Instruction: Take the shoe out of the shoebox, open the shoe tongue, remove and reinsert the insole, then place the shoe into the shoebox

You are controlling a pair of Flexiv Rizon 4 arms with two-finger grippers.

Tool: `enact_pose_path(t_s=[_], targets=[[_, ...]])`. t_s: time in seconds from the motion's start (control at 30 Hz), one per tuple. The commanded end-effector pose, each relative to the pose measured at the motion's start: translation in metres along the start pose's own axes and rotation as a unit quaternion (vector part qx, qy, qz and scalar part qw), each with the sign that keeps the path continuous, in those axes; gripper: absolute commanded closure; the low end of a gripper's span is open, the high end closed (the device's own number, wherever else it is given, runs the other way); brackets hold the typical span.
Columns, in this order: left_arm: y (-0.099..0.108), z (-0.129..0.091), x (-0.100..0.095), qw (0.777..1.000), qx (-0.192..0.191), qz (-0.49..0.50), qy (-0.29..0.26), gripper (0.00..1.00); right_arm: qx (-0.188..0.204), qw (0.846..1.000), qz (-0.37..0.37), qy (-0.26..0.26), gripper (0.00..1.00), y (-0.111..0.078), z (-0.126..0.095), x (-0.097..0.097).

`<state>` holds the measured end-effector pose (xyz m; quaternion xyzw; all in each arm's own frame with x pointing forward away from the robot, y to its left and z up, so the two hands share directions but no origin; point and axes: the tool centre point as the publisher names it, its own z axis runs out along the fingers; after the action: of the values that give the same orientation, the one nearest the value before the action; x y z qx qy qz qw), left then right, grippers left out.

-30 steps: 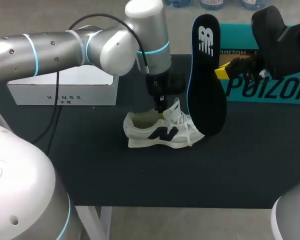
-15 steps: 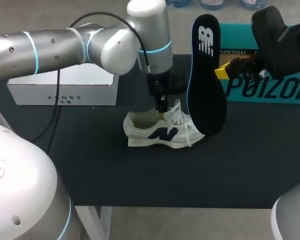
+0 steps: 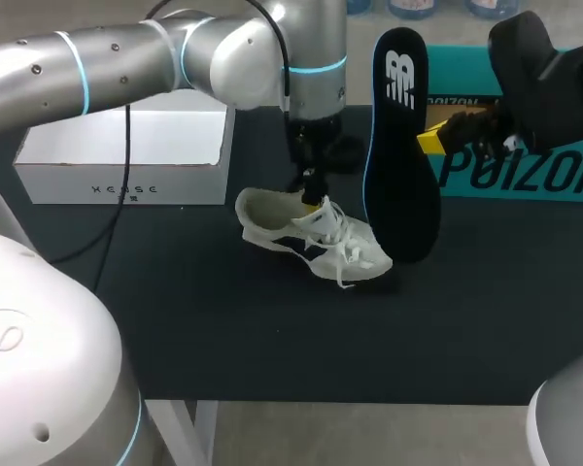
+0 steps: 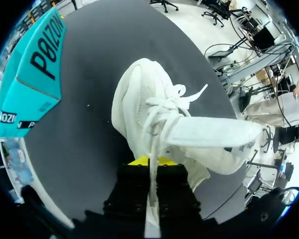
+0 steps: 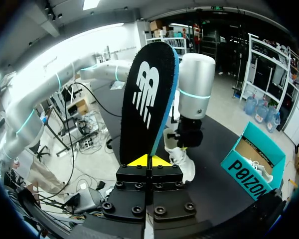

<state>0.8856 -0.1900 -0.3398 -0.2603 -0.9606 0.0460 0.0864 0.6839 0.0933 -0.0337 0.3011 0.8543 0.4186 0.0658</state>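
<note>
A white sneaker [image 3: 306,236] lies on the black table [image 3: 223,330], heel toward the white box and toe toward the front right. My left gripper [image 3: 313,201] stands over its opening, shut on the shoe tongue [image 4: 214,137], which is pulled up from the sneaker [image 4: 144,109]; the yellow tips [image 4: 149,161] pinch white fabric. My right gripper [image 3: 429,139] is shut on the edge of a black insole [image 3: 403,146] with a blue rim, held upright just right of the shoe. In the right wrist view the insole [image 5: 147,99] rises from the gripper [image 5: 149,160].
A teal shoebox [image 3: 525,170] stands open at the back right, with another white shoe [image 5: 259,167] inside it. A closed white box [image 3: 126,160] sits at the back left. The left arm's cable [image 3: 117,194] hangs over the table.
My left gripper has pulled back and up with the tongue; the sneaker has swung round, heel raised toward the white box, toe lower right. The right arm and insole stayed put.
</note>
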Motion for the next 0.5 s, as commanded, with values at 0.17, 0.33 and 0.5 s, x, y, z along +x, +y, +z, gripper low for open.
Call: enact_pose_path(t_s=[0.17,0.33,0.5], targets=[[0.014,-0.022,0.008,0.955,0.012,0.294,0.032,1.0,0.004,1.0,0.001,0.001,1.0,0.005,0.004,-0.002],[0.007,-0.025,0.004,0.909,-0.015,0.413,0.044,1.0,0.004,1.0,0.001,0.001,1.0,0.005,0.004,-0.002],[0.001,-0.026,-0.002,0.88,-0.031,0.471,0.059,1.0,0.004,1.0,0.001,0.001,1.0,0.005,0.004,-0.002]])
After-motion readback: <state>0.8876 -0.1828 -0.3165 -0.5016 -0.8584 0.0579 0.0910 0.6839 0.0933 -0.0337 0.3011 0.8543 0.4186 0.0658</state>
